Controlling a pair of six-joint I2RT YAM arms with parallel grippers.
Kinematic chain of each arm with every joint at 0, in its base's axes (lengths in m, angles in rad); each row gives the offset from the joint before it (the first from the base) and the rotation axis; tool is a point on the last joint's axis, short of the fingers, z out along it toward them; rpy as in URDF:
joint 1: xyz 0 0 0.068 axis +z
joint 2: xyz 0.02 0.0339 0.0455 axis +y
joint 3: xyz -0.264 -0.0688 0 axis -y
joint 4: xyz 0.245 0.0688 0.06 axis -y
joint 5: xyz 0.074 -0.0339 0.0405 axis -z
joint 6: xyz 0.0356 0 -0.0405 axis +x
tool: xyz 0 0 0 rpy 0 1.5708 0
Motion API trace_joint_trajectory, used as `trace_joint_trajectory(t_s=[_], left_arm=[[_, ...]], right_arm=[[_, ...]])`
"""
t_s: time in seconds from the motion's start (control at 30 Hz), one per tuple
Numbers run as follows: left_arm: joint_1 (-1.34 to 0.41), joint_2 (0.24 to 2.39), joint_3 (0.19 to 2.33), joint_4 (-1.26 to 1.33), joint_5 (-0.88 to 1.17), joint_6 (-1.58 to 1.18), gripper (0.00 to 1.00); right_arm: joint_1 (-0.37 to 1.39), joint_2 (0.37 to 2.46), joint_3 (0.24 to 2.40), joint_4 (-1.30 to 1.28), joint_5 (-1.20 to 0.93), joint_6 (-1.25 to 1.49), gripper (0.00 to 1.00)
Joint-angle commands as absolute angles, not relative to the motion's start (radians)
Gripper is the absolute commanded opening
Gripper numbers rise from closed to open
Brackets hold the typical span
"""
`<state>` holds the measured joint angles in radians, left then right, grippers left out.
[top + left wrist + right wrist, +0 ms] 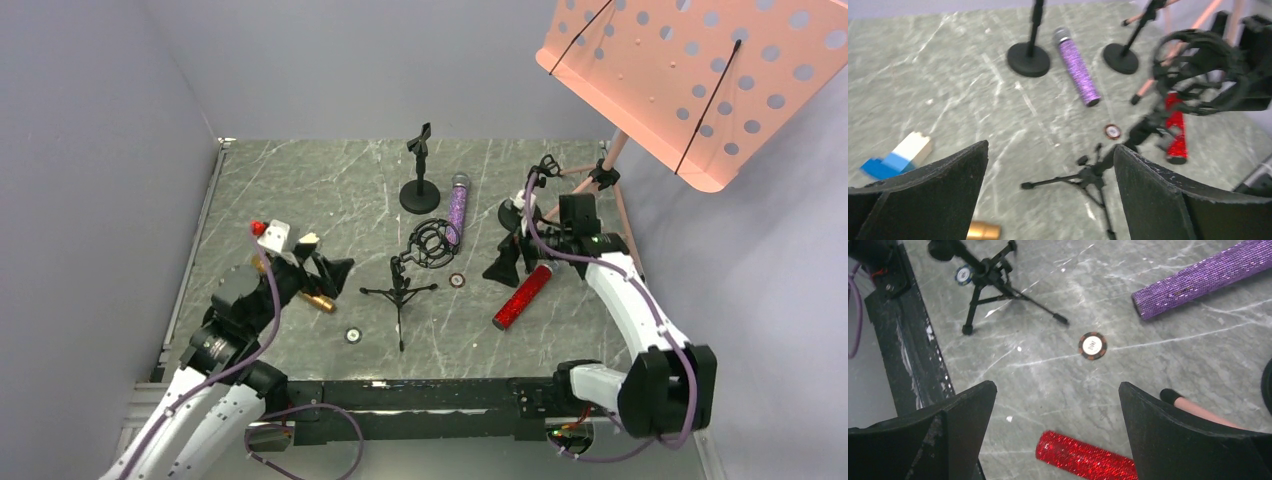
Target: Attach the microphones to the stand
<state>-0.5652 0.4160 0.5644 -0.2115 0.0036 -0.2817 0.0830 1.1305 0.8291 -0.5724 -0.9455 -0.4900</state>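
Separately, purple microphone (457, 212) and red microphone (522, 297) lie flat, glittering.

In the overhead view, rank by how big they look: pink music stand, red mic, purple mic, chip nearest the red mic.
1. Pink music stand, though it looks nearer the camera.
2. Red mic and purple mic, too alike to rank.
3. Chip.

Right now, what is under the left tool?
One end of the gold microphone shows; the open left tool hides part of the rest.
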Motion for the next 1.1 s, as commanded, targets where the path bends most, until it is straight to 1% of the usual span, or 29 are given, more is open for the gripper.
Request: trace_joint_trajectory(t_s=[0.0, 0.07, 0.1, 0.2, 0.37, 0.43, 0.63, 0.7, 0.8, 0.87, 0.93, 1.07], left_arm=[[-0.273, 0.514, 0.607, -0.336, 0.279, -0.286, 0.99], [-0.131, 0.563, 0.633, -0.357, 0.397, -0.275, 0.99], [-0.098, 0.591, 0.653, -0.383, 0.412, -0.245, 0.99], [-0.085, 0.645, 0.672, -0.452, 0.346, -0.162, 0.99], [-0.084, 0.584, 0.628, -0.408, 0.309, -0.142, 0.99], [-0.084, 0.566, 0.617, -0.379, 0.293, -0.147, 0.99], [-0.084, 0.570, 0.637, -0.409, 0.263, -0.135, 0.99], [-0.084, 0.558, 0.633, -0.403, 0.265, -0.135, 0.99], [-0.084, 0.545, 0.629, -0.396, 0.264, -0.138, 0.99], [-0.084, 0.542, 0.629, -0.393, 0.265, -0.138, 0.99], [-0.084, 0.541, 0.629, -0.390, 0.267, -0.138, 0.99], [-0.083, 0.540, 0.629, -0.393, 0.267, -0.137, 0.99]], right_arm=[[0.130, 1.268, 0.978, -0.503, -0.805, -0.355, 1.00], [0.165, 1.343, 1.033, -0.469, -0.721, -0.282, 1.00], [0.183, 1.380, 1.054, -0.443, -0.675, -0.243, 1.00], [0.243, 1.487, 1.120, -0.379, -0.499, -0.092, 1.00], [0.340, 1.646, 1.220, -0.309, -0.150, 0.175, 1.00], [0.365, 1.727, 1.274, -0.319, -0.077, 0.232, 1.00], [0.374, 1.948, 1.446, -0.403, -0.084, 0.346, 1.00], [0.379, 1.993, 1.474, -0.412, -0.083, 0.362, 0.99], [0.394, 2.035, 1.486, -0.410, -0.024, 0.360, 0.98], [0.401, 2.058, 1.486, -0.405, -0.008, 0.355, 0.95], [0.405, 2.088, 1.499, -0.410, -0.029, 0.348, 0.89], [0.415, 2.112, 1.490, -0.393, 0.008, 0.326, 0.85]])
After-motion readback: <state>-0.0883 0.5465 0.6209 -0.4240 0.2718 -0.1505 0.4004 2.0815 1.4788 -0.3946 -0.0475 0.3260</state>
